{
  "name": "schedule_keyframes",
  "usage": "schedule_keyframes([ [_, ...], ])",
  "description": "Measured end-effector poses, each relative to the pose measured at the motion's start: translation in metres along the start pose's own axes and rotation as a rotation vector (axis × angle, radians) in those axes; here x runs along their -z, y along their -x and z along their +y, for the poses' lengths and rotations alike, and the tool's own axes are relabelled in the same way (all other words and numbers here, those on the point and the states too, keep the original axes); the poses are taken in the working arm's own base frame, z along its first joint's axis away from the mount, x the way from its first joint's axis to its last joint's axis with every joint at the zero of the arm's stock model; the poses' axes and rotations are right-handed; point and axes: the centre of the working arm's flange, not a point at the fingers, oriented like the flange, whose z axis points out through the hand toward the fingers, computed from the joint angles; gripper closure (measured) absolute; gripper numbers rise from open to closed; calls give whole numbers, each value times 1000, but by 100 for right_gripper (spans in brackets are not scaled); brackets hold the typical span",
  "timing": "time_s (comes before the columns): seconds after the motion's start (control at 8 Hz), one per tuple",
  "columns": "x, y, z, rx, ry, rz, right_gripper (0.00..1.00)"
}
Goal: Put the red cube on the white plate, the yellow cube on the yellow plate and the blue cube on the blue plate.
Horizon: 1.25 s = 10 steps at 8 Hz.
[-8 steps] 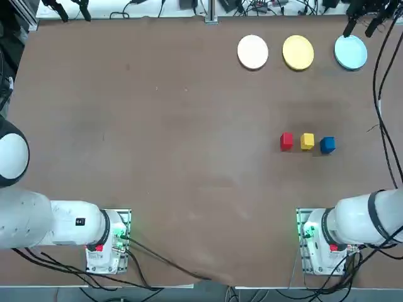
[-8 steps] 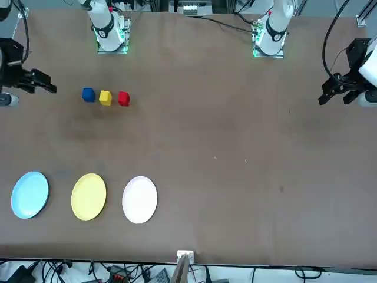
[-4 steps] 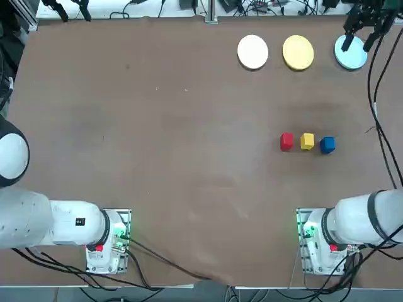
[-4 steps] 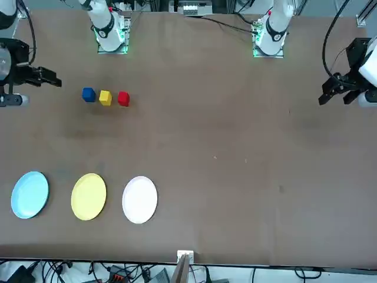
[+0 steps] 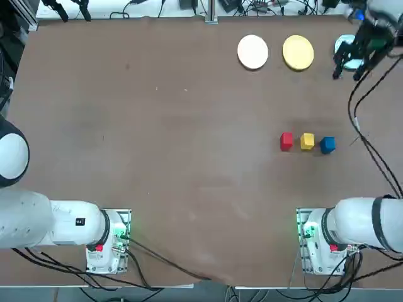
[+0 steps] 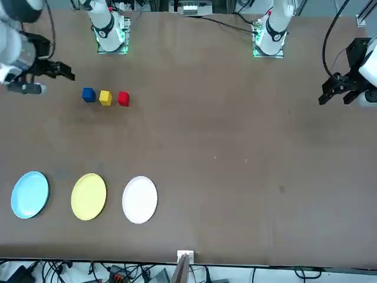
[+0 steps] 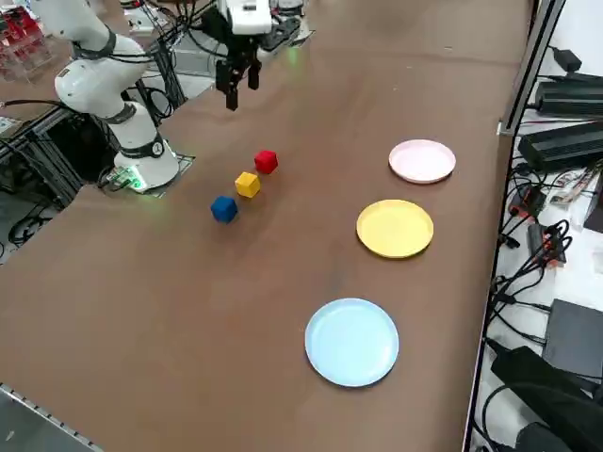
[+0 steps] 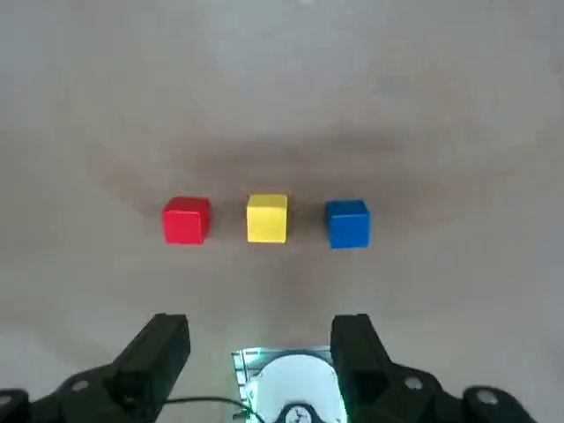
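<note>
Brown counter carried everything. In the overhead view, going left to right along the far edge, the white plate came first, the yellow plate just beside it, and the blue plate last, partly hidden behind the right pincer. All three plates were bare. Nearer the robot, well apart from the plates, the three blocks sat in a short row on the counter: the red cube, then the yellow cube, then the blue cube, close together but with small gaps between them. The right pincer hung in the air above the counter, pointing down, its jaws spread apart and grasping nothing. From the wrist camera, the two dark fingers stood wide, with the row of cubes on the counter below and clear of them, the yellow cube roughly centred between the fingers.
</note>
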Motion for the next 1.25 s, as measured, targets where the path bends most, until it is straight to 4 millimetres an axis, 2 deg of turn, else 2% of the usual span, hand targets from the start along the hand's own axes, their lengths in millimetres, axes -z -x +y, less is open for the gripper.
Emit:
schedule_keyframes([
  [0.5, -115, 8, -44, 85, 38, -92, 3],
  [0.88, -171, 6, -69, 113, 47, -89, 3],
  [1.25, -227, -9, -115, 100, 81, -64, 3],
])
